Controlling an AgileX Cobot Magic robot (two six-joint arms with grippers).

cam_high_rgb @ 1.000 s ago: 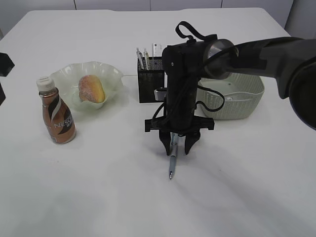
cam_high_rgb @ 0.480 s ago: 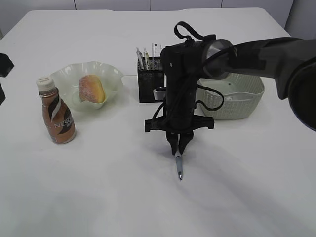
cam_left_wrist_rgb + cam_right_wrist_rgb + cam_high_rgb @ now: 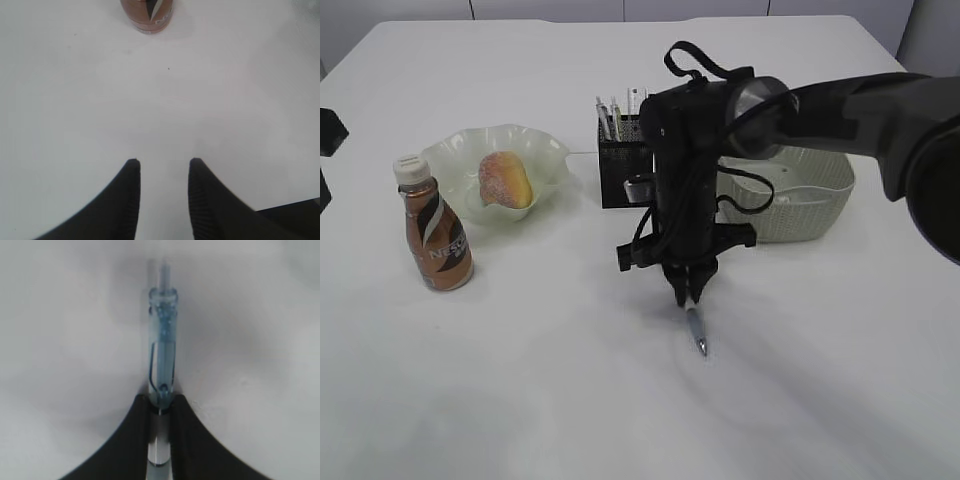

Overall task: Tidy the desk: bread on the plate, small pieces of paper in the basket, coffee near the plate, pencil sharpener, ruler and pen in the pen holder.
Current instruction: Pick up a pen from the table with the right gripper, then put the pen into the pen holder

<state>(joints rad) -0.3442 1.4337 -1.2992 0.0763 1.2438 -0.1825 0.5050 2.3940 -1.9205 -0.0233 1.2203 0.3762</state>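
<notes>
Your right claw [image 3: 689, 297] pinches the pen [image 3: 695, 328], hanging near of the pen holder [image 3: 623, 160]; basket [image 3: 790, 195] right, coffee [image 3: 436, 224] and plate [image 3: 470, 160] left. Left claw [image 3: 161, 167] spread.

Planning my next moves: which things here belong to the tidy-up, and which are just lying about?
Job:
- pen, in right end effector
- pen holder
- bread on plate
- coffee
- basket

Lying about:
- nothing
</notes>
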